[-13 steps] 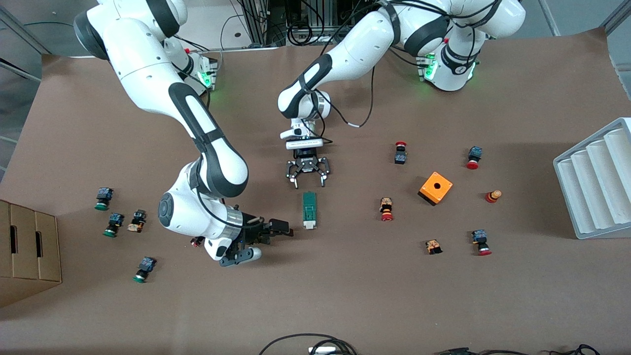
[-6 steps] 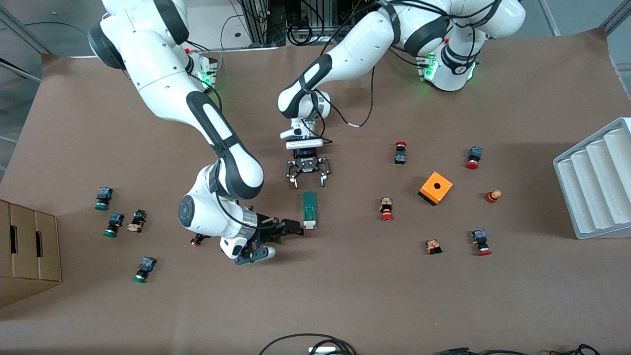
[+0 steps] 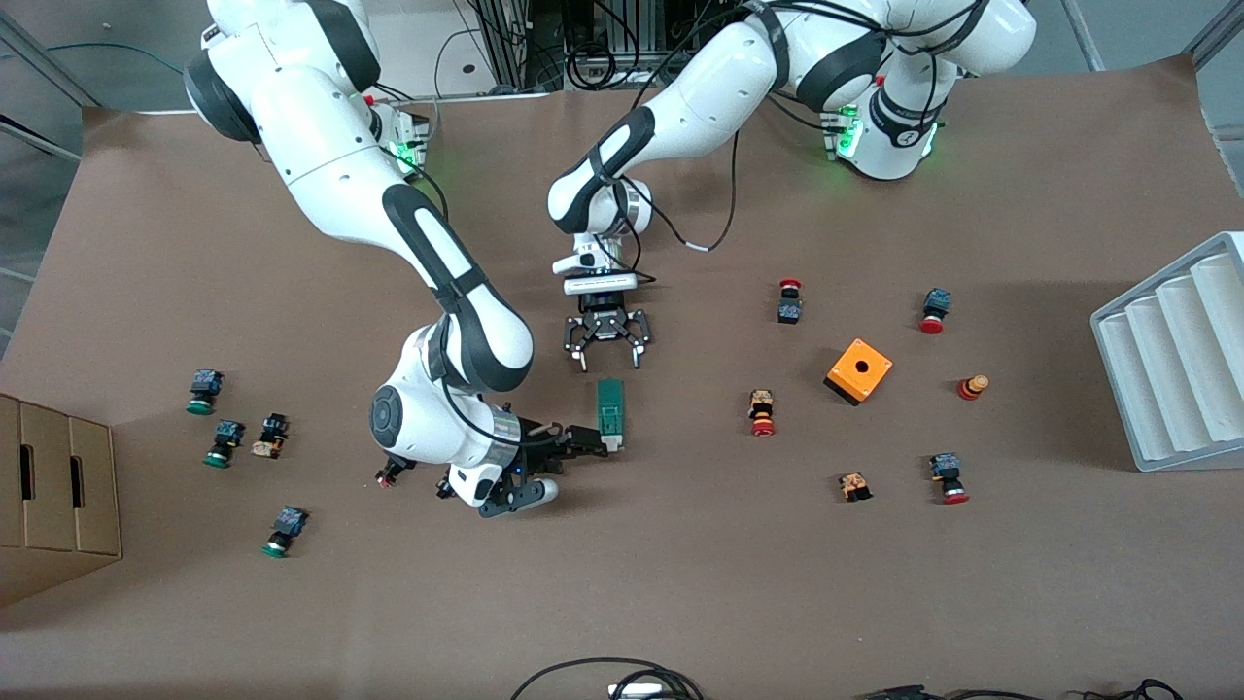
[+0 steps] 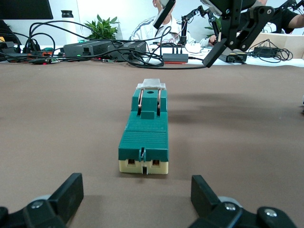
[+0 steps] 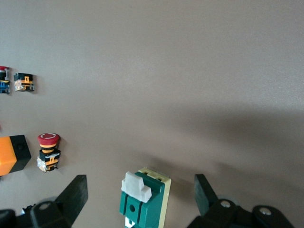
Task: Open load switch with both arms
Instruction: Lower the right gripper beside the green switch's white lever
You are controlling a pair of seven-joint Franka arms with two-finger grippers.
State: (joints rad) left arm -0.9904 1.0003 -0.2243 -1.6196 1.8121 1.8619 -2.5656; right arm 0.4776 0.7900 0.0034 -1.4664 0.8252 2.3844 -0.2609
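The load switch (image 3: 610, 408) lies flat on the brown table, a narrow dark-green block whose white tab end is nearer the front camera. My left gripper (image 3: 610, 364) hovers just over the table by the switch's green end, open and holding nothing. In the left wrist view the switch (image 4: 144, 130) lies ahead of the open left gripper (image 4: 137, 197). My right gripper (image 3: 568, 465) is low beside the white tab end, toward the right arm's end of the table, and open. In the right wrist view the tab end of the switch (image 5: 145, 202) sits between the spread fingers (image 5: 71, 197), untouched.
An orange box (image 3: 859, 370) and several red-capped push buttons (image 3: 762, 412) lie toward the left arm's end. Green-capped buttons (image 3: 203, 391) and a cardboard box (image 3: 53, 496) are at the right arm's end. A white grooved tray (image 3: 1171, 355) stands at the table edge.
The right arm has swung toward the switch, bringing its gripper up beside the white tab end. The left arm and the switch have not moved.
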